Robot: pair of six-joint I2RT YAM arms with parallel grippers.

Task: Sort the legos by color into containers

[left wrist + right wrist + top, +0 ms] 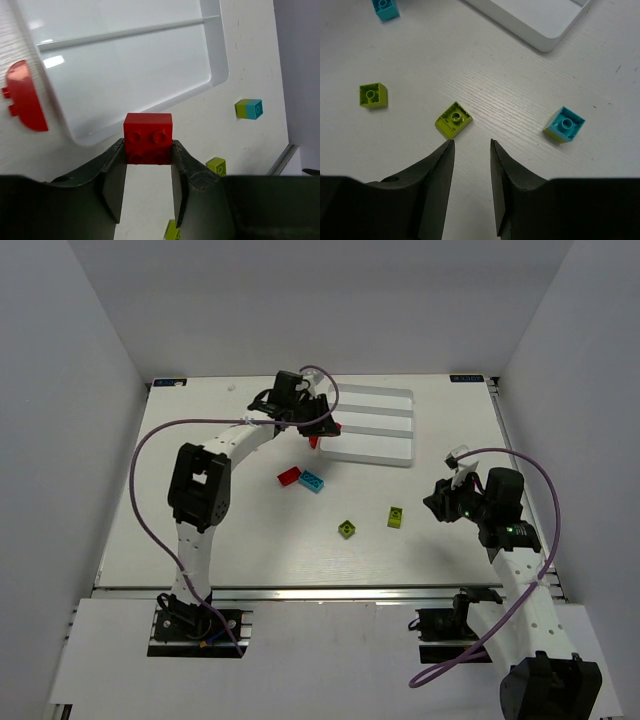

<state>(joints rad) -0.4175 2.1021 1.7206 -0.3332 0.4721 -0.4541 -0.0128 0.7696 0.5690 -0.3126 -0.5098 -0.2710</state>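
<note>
White tabletop (250,540), mid-sort: red lego (148,131) pinched in left gripper (148,150), just beside tray (215,75) at its eight o'clock; right gripper (472,145) spread, empty. Likely called next for carrying over the rim, then letting go.

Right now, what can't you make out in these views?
- Top view: left jaws and most of the held red brick, hidden under the left arm.
- Top view: right jaws, too small and dark to separate from the right arm.
- Left wrist: far part of the tray, cut off by the top edge.
- Left wrist: one green brick, half behind a jaw at the bottom edge.
- Right wrist: only a tray corner shows; the top edge cuts the rest.
</note>
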